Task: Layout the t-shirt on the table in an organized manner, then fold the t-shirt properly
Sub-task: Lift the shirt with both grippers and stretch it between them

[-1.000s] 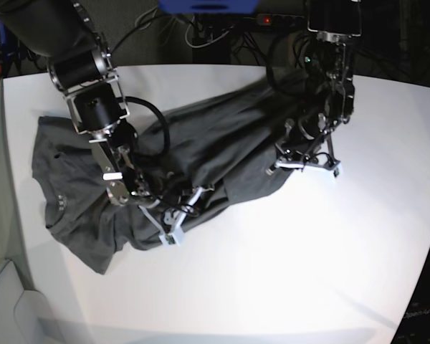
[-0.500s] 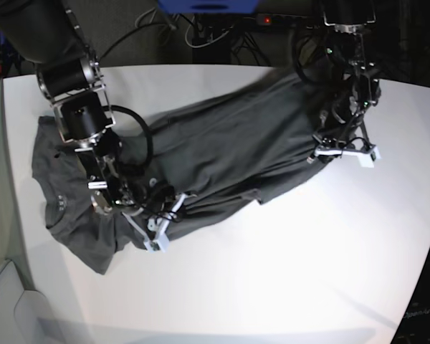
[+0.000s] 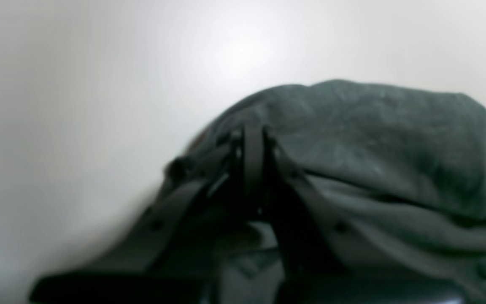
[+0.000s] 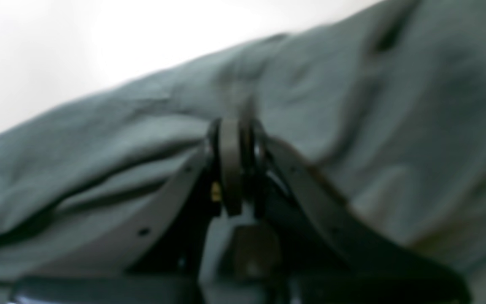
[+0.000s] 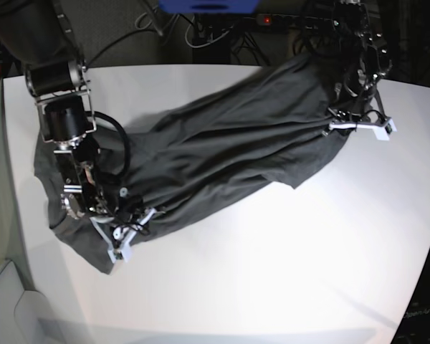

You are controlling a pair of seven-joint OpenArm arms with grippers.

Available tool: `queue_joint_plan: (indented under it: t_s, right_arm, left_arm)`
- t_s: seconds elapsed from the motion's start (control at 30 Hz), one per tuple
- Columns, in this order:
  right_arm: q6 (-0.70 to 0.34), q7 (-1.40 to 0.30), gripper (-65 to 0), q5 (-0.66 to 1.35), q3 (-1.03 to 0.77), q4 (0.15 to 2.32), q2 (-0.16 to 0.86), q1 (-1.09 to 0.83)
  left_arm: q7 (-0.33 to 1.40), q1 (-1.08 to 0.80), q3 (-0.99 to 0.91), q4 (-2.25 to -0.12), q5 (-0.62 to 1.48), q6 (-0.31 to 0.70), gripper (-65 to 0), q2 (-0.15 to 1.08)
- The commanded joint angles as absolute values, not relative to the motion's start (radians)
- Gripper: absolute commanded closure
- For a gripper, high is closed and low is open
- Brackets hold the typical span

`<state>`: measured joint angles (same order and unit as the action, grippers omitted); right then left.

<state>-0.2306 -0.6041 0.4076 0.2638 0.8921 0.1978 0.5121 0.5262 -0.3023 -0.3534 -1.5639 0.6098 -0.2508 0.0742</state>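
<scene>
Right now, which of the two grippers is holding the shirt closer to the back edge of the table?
The left gripper, on the base view's right, pinching the t-shirt near the table's rear; the right gripper grips it nearer the front.

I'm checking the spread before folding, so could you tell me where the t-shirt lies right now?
In the base view the t-shirt stretches diagonally across the table, pinched between the right gripper at lower left and the left gripper at upper right.

wrist views blurred | t-shirt [image 5: 222, 150] hides table beneath | right claw [image 5: 125, 240] tips buried in cloth

A white table [image 5: 287, 265] carries a rumpled, stretched-out dark grey t-shirt [image 5: 222, 150].
</scene>
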Motion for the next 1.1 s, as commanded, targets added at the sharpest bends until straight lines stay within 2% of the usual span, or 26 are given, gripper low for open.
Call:
queue_joint_plan:
  t_s: [0.0, 0.2, 0.37, 0.57, 0.87, 1.07]
  right_arm:
    - [-0.260, -0.601, -2.9, 0.426, 0.260, 0.943, 0.186, 0.538]
    - [-0.286, -0.728, -2.9, 0.423, 0.269, 1.115, 0.110, 0.501]
    - [-0.288, -0.746, -3.0, 0.420, 0.271, 1.109, 0.047, 0.493]
    - [-0.294, -0.671, -3.1, 0.420, 0.274, 0.949, 0.021, 0.501]
    - [-0.294, -0.478, -3.2, 0.420, 0.407, 0.685, 0.016, 0.567]
    - [-0.288, -0.289, -3.3, 0.420, 0.414, 0.409, 0.004, 0.705]
  left_arm:
    - [0.575, -0.325, -0.355, -1.573, 0.593, -0.285, -0.5, 0.074]
    - [0.579, -0.326, -0.355, -1.590, 0.599, -0.285, -0.5, 0.070]
    - [0.579, -0.326, -0.354, -1.590, 0.682, -0.285, -0.5, 0.067]
    - [0.576, -0.325, -0.354, -1.593, 0.769, -0.285, -0.5, 0.070]
    - [0.581, -0.332, -0.352, -1.693, 0.782, -0.286, -0.5, 0.065]
    - [0.581, -0.328, -0.352, -1.695, 0.782, -0.286, -0.5, 0.062]
